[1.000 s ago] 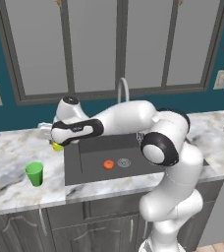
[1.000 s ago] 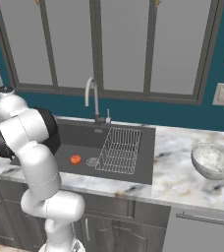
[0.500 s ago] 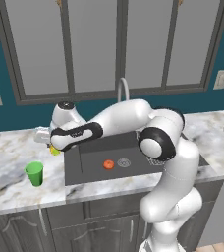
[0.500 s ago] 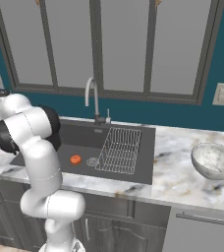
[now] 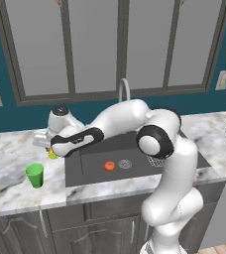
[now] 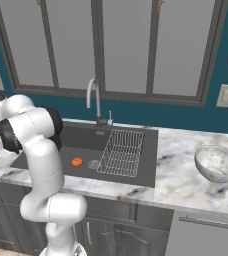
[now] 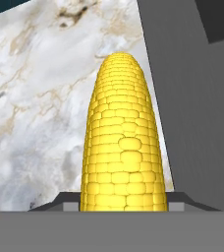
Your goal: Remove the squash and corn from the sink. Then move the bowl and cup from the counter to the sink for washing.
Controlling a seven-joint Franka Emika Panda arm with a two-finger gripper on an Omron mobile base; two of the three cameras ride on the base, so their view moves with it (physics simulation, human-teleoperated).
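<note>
Yellow corn [image 7: 121, 142] sits clamped in the gripper [image 5: 49, 150], held just over the counter [image 5: 11, 154] left of the sink [image 5: 92, 171], seemingly ready to set down; the squash [image 5: 109, 165] waits inside the sink.

One corn cob [image 7: 121, 142] between jaws; one squash [image 5: 109, 165], one cup [image 5: 34, 174], one bowl [image 6: 218, 163], one sink [image 6: 141, 172], one faucet [image 6: 92, 100].
</note>
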